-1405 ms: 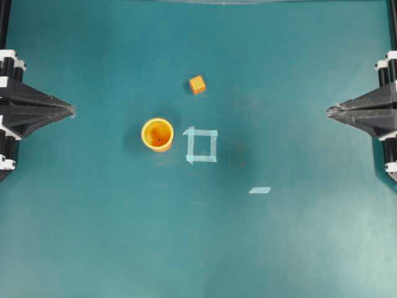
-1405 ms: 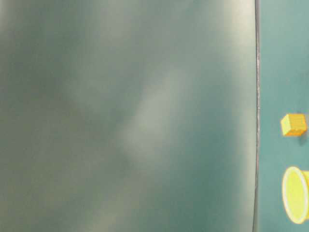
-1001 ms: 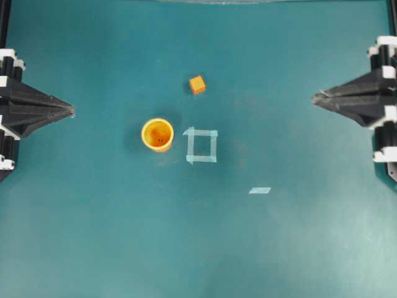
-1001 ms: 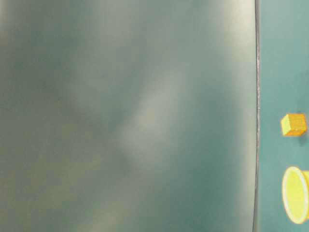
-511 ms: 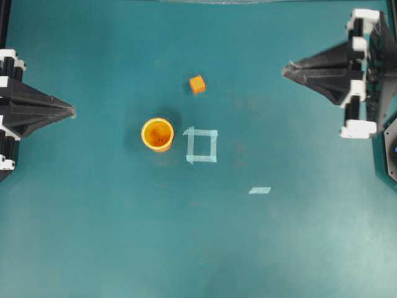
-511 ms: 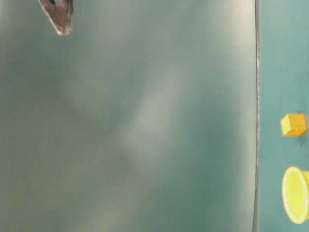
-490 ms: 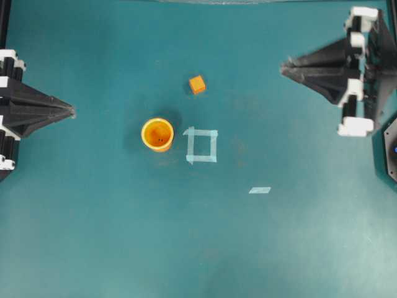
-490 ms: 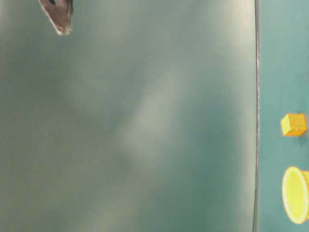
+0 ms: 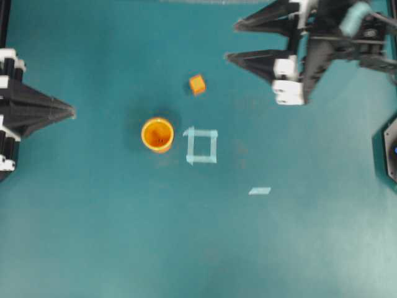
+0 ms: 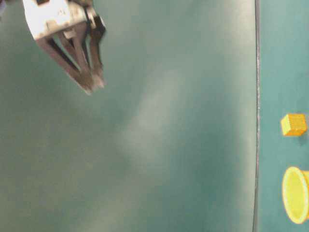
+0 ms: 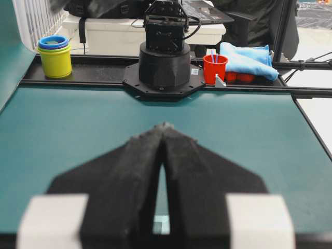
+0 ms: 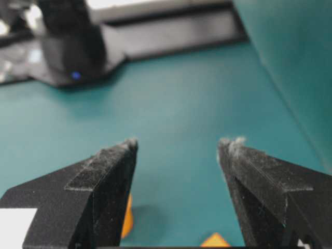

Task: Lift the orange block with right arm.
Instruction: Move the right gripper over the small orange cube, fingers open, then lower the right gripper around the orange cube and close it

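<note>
Two fingers of our right gripper (image 9: 231, 42) stand wide apart and hold nothing, we judge so as to straddle the orange block (image 9: 197, 84) resting on the worktop (image 9: 93, 236) near them, beyond the yellow-orange cup (image 9: 157, 134).

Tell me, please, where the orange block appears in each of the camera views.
Overhead: the orange block sits upper centre, above the yellow cup.
Table-level: at the right edge, above the cup.
Left wrist: not in view.
Right wrist: probably the orange tip at the bottom edge.
Shared landmark: the yellow cup.
</note>
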`<move>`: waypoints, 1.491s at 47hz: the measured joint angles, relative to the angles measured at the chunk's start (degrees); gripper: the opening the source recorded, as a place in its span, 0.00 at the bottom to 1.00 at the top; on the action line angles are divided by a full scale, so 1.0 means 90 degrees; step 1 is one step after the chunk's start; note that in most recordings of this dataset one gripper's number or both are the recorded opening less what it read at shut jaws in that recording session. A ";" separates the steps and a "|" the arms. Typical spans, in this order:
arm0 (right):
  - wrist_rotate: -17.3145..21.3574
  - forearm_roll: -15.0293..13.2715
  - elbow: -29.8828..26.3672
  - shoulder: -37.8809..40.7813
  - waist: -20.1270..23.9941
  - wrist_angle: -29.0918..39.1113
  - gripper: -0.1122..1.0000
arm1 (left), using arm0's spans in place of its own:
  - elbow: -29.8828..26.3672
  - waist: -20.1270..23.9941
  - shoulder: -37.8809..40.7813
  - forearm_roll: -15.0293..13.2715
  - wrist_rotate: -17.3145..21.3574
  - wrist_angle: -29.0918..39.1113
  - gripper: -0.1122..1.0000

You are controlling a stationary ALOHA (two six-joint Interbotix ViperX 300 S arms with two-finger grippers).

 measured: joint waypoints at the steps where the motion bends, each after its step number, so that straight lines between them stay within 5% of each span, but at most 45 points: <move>1: 0.0088 0.0000 -0.0088 0.0098 -0.0020 0.0068 0.68 | 0.0000 0.0000 0.0000 0.0000 0.0000 -0.0010 0.10; 17: 0.1885 -0.0010 -0.1563 0.1572 -0.0205 0.1895 0.68 | 0.0000 0.0000 0.0000 0.0000 0.0000 -0.0010 0.10; 35: 0.2373 -0.0156 -0.2764 0.2637 -0.0264 0.3613 0.67 | 0.0000 0.0000 0.0000 0.0000 0.0000 0.0000 0.10; 45: 0.3164 -0.0225 -0.2910 0.3086 -0.0342 0.3867 0.67 | 0.0000 0.0000 0.0000 0.0000 0.0000 0.0000 0.10; 53: 0.3691 -0.0566 -0.2910 0.3369 -0.0352 0.3975 0.67 | 0.0000 0.0000 0.0000 0.0000 0.0000 0.0000 0.10; 70: 0.3838 -0.0742 -0.2920 0.3945 -0.0342 0.3994 0.67 | 0.0000 0.0000 0.0010 0.0000 0.0000 0.0020 0.10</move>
